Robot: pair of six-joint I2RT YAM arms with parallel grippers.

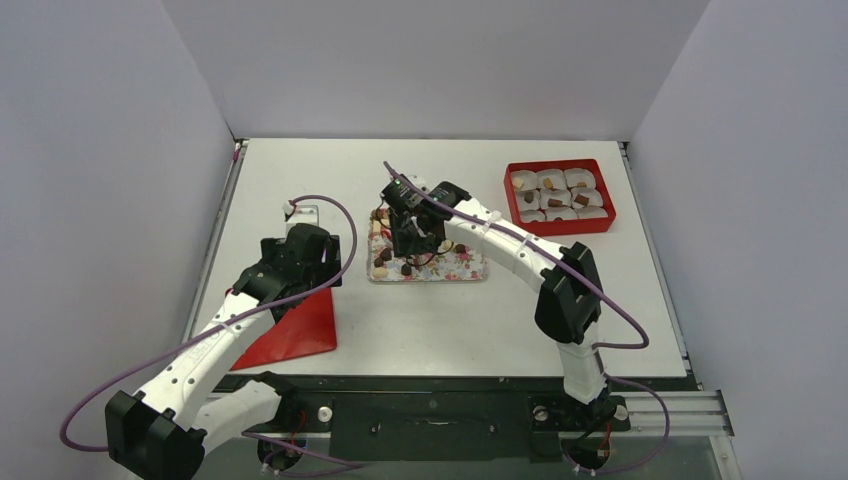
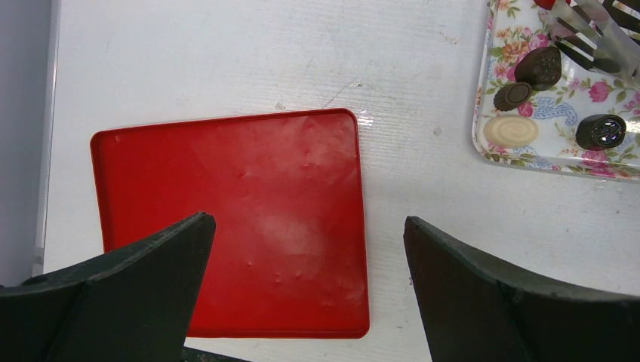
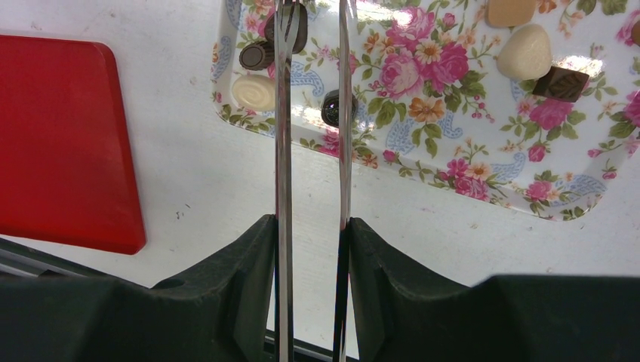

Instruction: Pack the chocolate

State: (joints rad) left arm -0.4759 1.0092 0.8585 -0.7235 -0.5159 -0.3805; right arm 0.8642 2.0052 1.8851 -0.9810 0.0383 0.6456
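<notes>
Top view of a white table (image 1: pixel 450 330) with 2 robot arms. The right gripper (image 3: pixel 311 226) is clamped on the handles of a pair of metal tongs (image 3: pixel 283 113). It holds them over the near-left corner of a flower-patterned tray (image 3: pixel 453 151) at the table's middle. The tongs' forked blades stand apart, and no piece appears caught between them.

The chocolate (image 3: pixel 254 91) is loose in the tray. 4 pieces sit in that corner, a cream oval and 3 dark ones, and more lie toward the tray's other end. A red box (image 1: pixel 510 195) of white paper cups (image 1: pixel 551 181) sits near the far-right corner, some cups already filled.

The left gripper (image 2: pixel 306 226) hangs wide open above a flat red lid (image 2: pixel 241 219) by the table's left edge.

The step looks like picking 1 piece. It would go best with the blades lowered to straddle a single chocolate, then closed gently so that it does not skid on the glossy tray. The corner pieces sit close together and near the raised rim, so there is little room to work. The table between tray and box is open for the carry.
</notes>
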